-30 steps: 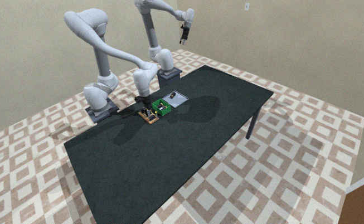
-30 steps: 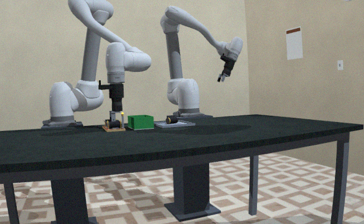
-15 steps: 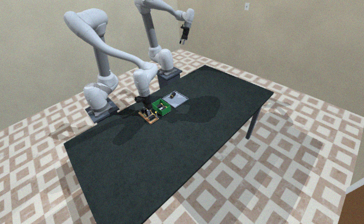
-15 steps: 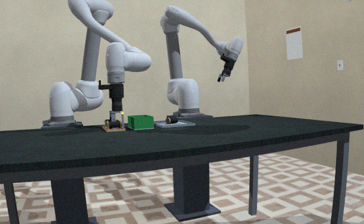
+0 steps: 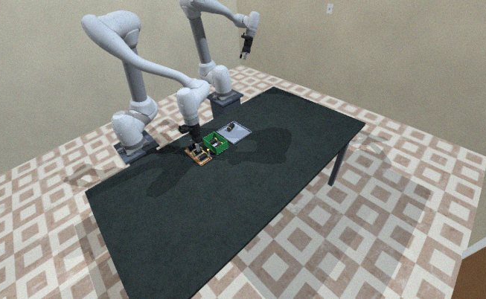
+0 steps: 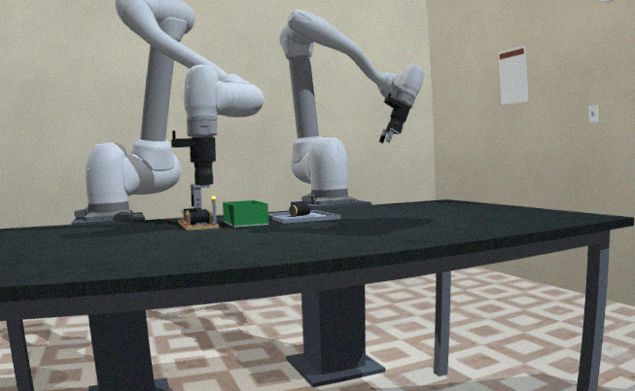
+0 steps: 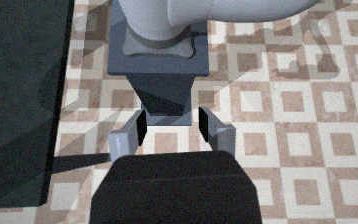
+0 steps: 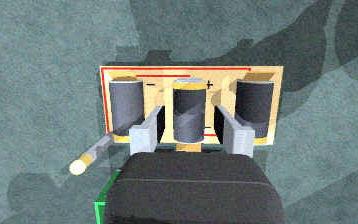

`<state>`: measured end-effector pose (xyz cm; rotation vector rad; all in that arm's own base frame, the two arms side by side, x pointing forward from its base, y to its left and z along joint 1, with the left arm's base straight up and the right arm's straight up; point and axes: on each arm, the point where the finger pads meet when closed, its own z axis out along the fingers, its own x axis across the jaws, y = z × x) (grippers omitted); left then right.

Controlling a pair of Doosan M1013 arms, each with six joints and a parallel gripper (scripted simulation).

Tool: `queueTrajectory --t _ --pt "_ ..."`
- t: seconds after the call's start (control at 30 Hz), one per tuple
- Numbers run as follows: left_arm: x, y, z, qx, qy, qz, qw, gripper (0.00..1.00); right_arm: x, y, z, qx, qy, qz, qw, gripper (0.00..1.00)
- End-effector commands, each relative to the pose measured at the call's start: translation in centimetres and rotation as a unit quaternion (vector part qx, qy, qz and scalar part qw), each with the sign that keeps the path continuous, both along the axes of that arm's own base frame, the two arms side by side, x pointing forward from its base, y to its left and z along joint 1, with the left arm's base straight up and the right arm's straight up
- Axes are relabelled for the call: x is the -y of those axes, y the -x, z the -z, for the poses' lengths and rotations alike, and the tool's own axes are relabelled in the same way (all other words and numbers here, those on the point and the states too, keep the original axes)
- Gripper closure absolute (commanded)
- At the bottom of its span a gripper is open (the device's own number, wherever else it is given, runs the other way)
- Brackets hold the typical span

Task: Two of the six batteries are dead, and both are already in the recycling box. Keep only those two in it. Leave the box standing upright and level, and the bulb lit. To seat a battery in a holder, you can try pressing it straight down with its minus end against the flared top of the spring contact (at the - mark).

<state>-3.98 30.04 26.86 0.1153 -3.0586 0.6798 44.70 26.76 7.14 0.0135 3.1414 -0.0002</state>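
A wooden holder board carries a left battery, a middle battery and a right battery in the right wrist view. The bulb on its post glows. My right gripper is open, its fingers on either side of the middle battery with gaps. The green recycling box stands upright; two dark batteries show inside. One battery lies on the grey tray. My left gripper is open and empty, high up.
The box stands between the holder board and the tray, close to both. All three are near the edge of the dark table on the arms' side. The left arm is raised well away from them.
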Motion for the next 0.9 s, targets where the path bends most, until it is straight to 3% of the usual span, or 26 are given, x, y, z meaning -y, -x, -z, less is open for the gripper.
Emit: queueTrajectory --t 0.0,0.07,0.33,0.87 --pt "0.0 0.0 0.0 0.0 0.0 0.0 1.0 0.0 0.0 0.0 -1.2 0.0 0.0 0.0 1.0 0.1" --pt "0.0 0.0 0.0 0.0 0.0 0.0 1.0 0.0 0.0 0.0 -1.2 0.0 0.0 0.0 1.0 0.1" --pt "0.0 0.0 0.0 0.0 0.0 0.0 1.0 0.0 0.0 0.0 -3.8 0.0 0.0 0.0 1.0 0.1" --pt "0.0 0.0 0.0 0.0 0.0 0.0 1.0 0.0 0.0 0.0 -3.9 0.0 0.0 0.0 1.0 0.1"
